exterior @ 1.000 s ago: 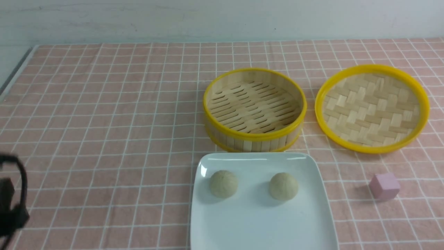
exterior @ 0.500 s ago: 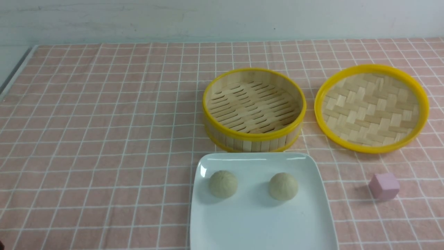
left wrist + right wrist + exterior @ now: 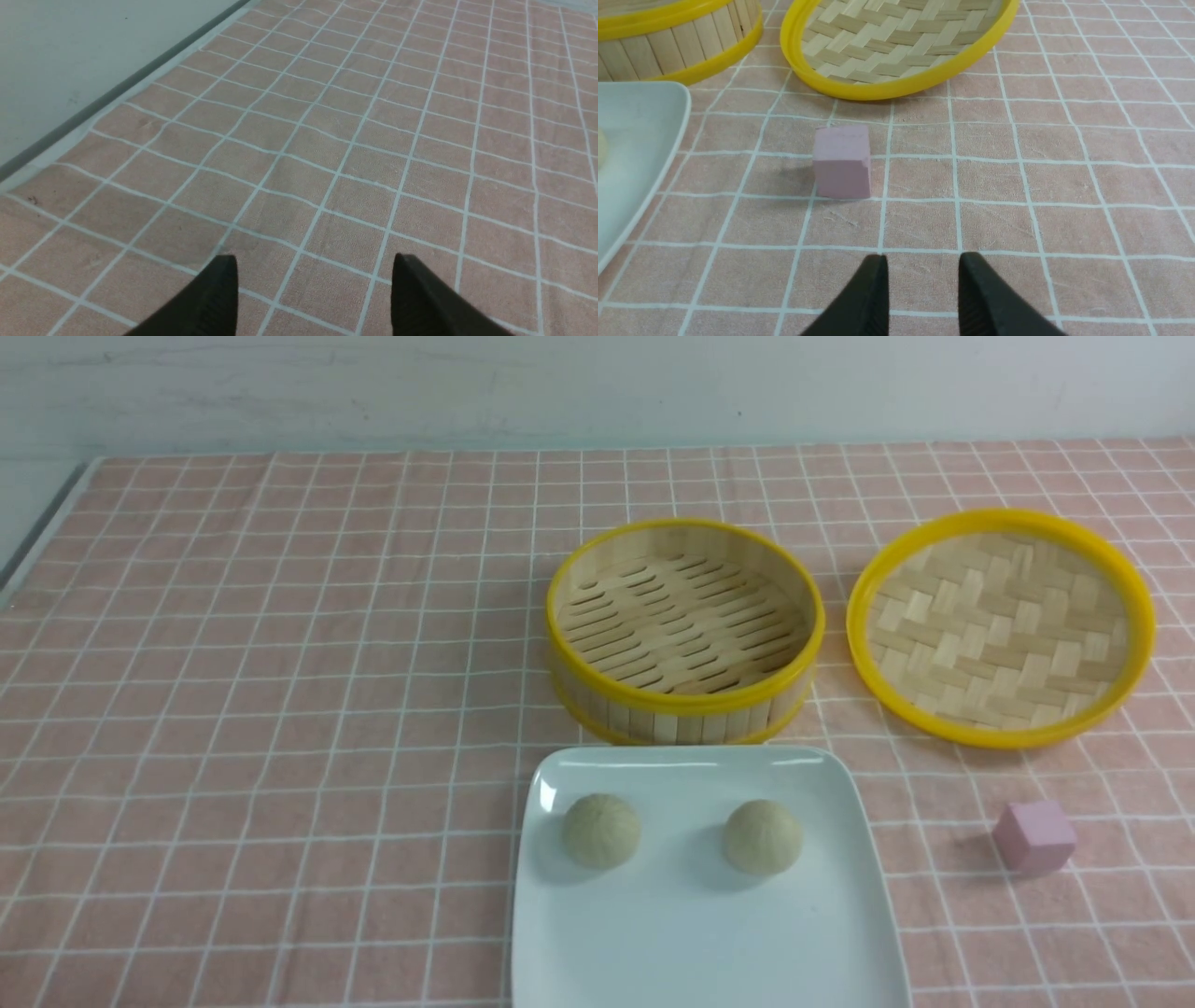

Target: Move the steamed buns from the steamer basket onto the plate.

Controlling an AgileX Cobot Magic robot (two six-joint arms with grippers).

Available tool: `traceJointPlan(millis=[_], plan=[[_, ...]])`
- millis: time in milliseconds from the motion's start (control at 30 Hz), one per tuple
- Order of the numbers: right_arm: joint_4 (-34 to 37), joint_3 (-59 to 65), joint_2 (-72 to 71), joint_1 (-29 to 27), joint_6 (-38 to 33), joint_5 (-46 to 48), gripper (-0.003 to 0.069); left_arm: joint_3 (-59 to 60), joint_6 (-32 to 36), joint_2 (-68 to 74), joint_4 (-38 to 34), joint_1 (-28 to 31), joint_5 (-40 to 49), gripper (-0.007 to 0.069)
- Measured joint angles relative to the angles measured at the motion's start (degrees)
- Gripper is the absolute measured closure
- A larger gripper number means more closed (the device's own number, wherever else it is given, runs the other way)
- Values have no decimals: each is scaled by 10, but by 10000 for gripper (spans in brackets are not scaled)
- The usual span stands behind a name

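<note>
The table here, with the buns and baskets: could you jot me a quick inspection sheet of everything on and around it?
Surface: pink checked tablecloth, flat.
Job's things: two steamed buns sit apart on the plate; steamer basket holds nothing.
Clutter: woven lid to the basket's right; pink cube right of the plate.
Grippers: left gripper open over bare cloth; right gripper open, holding nothing, near the cube.
Cables: nothing seen.
Surroundings: pale wall behind the table.

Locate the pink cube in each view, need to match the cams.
Front view: pink cube at lower right, on the cloth right of the plate.
Left wrist view: not in it, only cloth.
Right wrist view: cube left of centre, ahead of the right gripper.
Shared landmark: the woven lid, beyond the cube.
</note>
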Motion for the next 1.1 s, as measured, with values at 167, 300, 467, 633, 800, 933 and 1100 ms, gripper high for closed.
traceJointPlan(millis=[167, 300, 467, 633, 800, 933, 1100], plan=[[0, 0, 0, 0, 0, 0, 420, 0, 0, 0, -9, 0, 0, 172], [0, 0, 0, 0, 0, 0, 420, 0, 5, 0, -14, 0, 0, 172], [0, 0, 0, 0, 0, 0, 420, -1, 101, 0, -86, 0, -4, 172], [0, 0, 0, 0, 0, 0, 420, -2, 183, 0, -149, 0, -5, 172], [0, 0, 0, 0, 0, 0, 420, -2, 184, 0, -154, 0, -5, 172], [0, 0, 0, 0, 0, 0, 420, -2, 184, 0, -155, 0, -5, 172], [0, 0, 0, 0, 0, 0, 420, -2, 184, 0, -155, 0, -5, 172]])
